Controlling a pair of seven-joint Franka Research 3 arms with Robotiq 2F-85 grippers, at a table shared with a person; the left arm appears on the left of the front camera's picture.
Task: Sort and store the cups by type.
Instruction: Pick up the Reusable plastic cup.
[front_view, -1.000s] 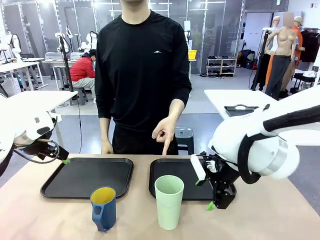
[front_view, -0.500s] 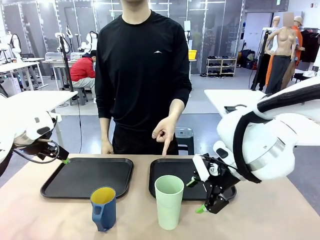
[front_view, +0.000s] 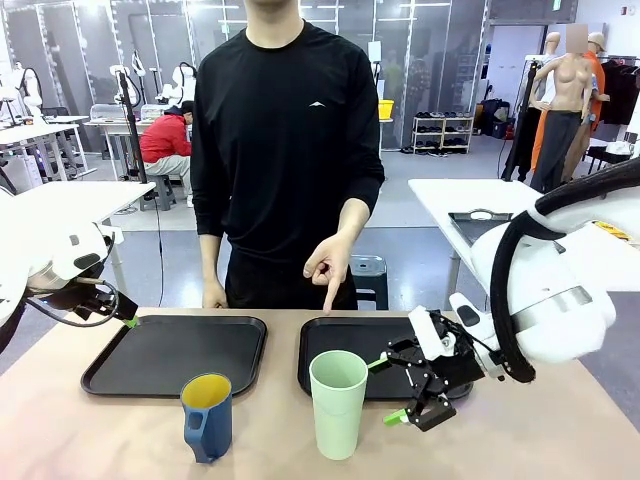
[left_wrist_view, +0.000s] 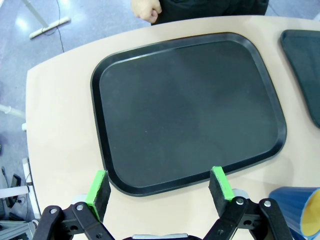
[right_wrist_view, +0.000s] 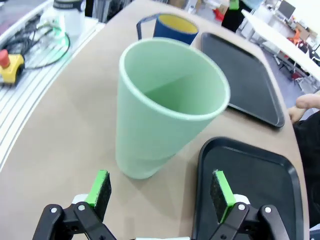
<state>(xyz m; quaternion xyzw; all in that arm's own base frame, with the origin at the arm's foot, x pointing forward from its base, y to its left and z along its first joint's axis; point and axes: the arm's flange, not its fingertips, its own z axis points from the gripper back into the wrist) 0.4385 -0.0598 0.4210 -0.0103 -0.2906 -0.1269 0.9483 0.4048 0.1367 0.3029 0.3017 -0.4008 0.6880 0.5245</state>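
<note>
Currently, seen across a tan table toward a person in a black top at the far side:

- Far left: the left pincer hangs open and empty above the near edge of the left tray. Its two green-padded fingers stand wide apart and touch nothing.
- Left tray: flat, black and bare. The person's one hand rests as a loose fist at its far edge.
- Left of centre, near side: the blue mug, yellow inside, stands upright on the bare table just in front of the left tray, not in it.
- Centre, near side: the green tumbler stands upright on the table, in front of the near left corner of the right tray and a little apart from the mug.
- Centre, far side: the person's pointing hand aims a finger down at the far edge of the right tray, which is also bare.
- Right: the right pincer is turned sideways and lowered just beside the tumbler. Its fingers are open toward the tumbler and do not touch it.
- Progress: sorting looks barely begun. Neither cup sits in a tray, and nothing is held.
- What remains, as I judge it: grip the tumbler, set it in the pointed-out right tray, then place the mug, probably in the left tray.
</note>
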